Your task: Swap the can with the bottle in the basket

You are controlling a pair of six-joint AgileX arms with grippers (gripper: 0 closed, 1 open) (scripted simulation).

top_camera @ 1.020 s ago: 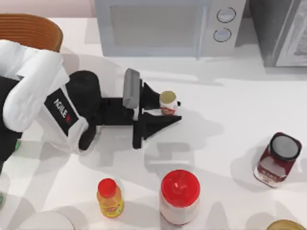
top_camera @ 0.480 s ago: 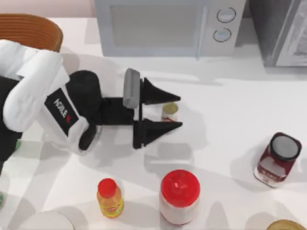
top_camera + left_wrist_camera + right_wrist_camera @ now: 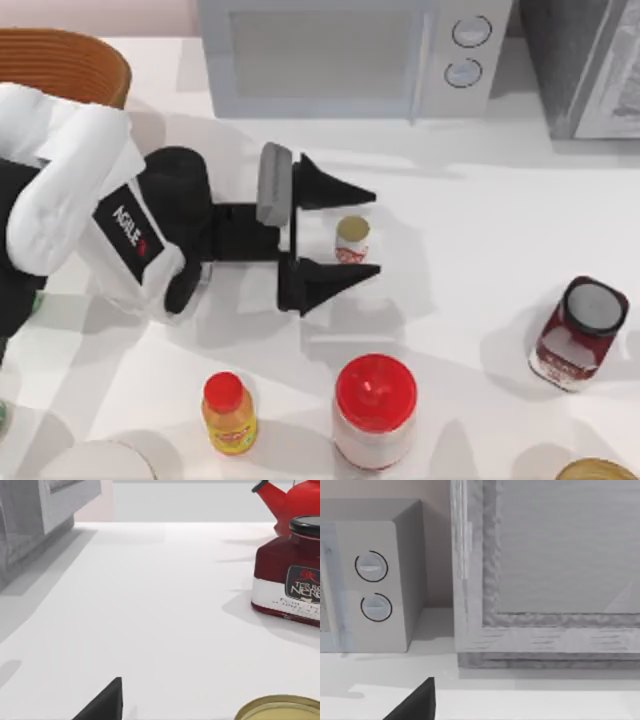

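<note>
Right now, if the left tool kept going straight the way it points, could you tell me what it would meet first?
The can, standing upright between the open fingers of the left tool. Past it the table looks bare; the dark red jar seems to sit off that line, though depth is hard to judge.

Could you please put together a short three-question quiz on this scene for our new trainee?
1. True or false: the left tool stands open, one finger on each side of the can.
2. Which container stands nearest the top view's right edge? A) the yellow bottle B) the red-lidded white jar C) the dark red jar
3. Fill in: the basket sits at the table's far ____ corner in the top view.

Key: 1 true; 2 C; 3 left.
</note>
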